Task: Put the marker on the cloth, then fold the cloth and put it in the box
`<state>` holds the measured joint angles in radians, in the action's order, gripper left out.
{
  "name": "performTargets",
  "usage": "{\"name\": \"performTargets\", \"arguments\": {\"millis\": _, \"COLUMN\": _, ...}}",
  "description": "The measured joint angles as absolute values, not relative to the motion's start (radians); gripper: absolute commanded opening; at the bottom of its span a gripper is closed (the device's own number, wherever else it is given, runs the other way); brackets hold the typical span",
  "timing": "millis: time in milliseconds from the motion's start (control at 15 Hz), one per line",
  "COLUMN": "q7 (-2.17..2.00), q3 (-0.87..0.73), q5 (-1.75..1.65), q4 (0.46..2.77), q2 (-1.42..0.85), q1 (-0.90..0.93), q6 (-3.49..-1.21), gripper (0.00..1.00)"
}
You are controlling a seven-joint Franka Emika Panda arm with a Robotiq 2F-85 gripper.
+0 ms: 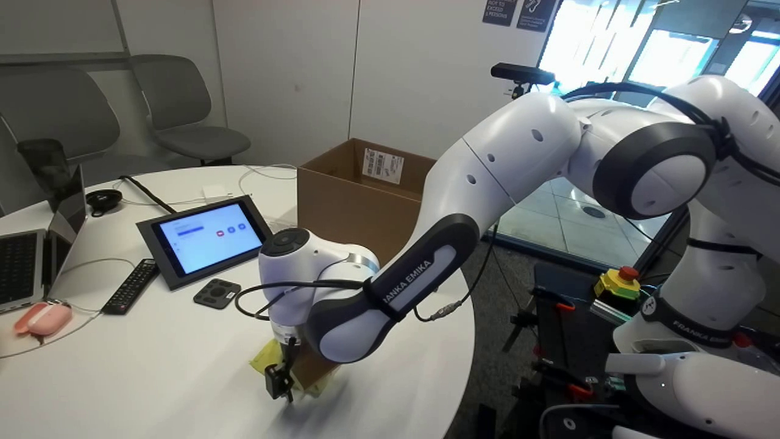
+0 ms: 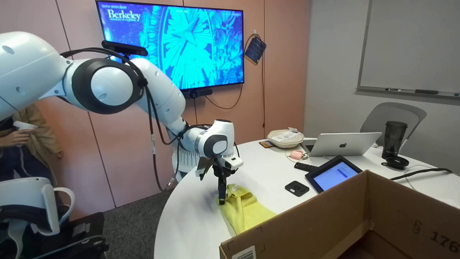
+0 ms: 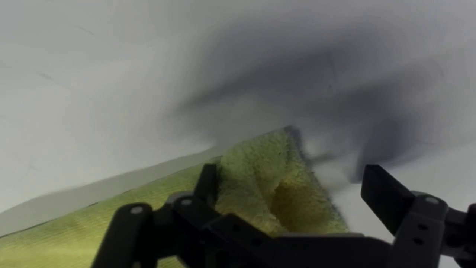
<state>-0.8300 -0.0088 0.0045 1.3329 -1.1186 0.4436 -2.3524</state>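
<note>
The yellow-green cloth (image 2: 248, 212) lies on the white table, folded over in layers. It also shows partly behind the gripper in an exterior view (image 1: 266, 356) and in the wrist view (image 3: 93, 223). My gripper (image 3: 292, 178) is open and low over one end of the cloth. One finger is over or against the cloth, the other beyond its edge above bare table. The gripper shows in both exterior views (image 1: 283, 390) (image 2: 222, 201). The open brown cardboard box (image 1: 359, 210) stands on the table; it also shows in an exterior view (image 2: 305, 230). No marker is visible on the table.
A tablet (image 1: 207, 238), a black puck-like device (image 1: 217, 293), a remote (image 1: 130, 286), a pink case (image 1: 46, 320) and a laptop (image 2: 345, 144) are on the table. A dark cup (image 2: 393, 138) stands farther back. The table's rounded edge (image 1: 472, 341) is near the arm.
</note>
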Motion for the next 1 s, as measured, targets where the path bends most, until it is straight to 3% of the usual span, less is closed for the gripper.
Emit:
{"name": "performTargets", "arguments": {"millis": 67, "q7": -0.831, "q3": -0.009, "q5": 0.005, "q4": 1.327, "q2": -1.123, "q1": 0.442, "q6": -2.347, "gripper": 0.74}}
{"name": "performTargets", "arguments": {"millis": 200, "q7": -0.834, "q3": -0.009, "q5": 0.006, "q4": 1.317, "q2": -1.132, "q1": 0.438, "q6": -2.338, "gripper": 0.7}}
{"name": "performTargets", "arguments": {"millis": 667, "q7": -0.842, "q3": -0.005, "q5": 0.017, "q4": 1.288, "q2": -1.141, "q1": 0.427, "q6": -2.324, "gripper": 0.13}}
{"name": "performTargets", "arguments": {"millis": 733, "q7": -0.842, "q3": -0.005, "q5": 0.019, "q4": 1.284, "q2": -1.141, "q1": 0.426, "q6": -2.323, "gripper": 0.07}}
{"name": "performTargets", "arguments": {"millis": 933, "q7": -0.842, "q3": -0.004, "q5": 0.021, "q4": 1.281, "q2": -1.14, "q1": 0.422, "q6": -2.319, "gripper": 0.04}}
{"name": "performTargets", "arguments": {"millis": 1000, "q7": -0.841, "q3": -0.001, "q5": 0.023, "q4": 1.282, "q2": -1.138, "q1": 0.417, "q6": -2.318, "gripper": 0.07}}
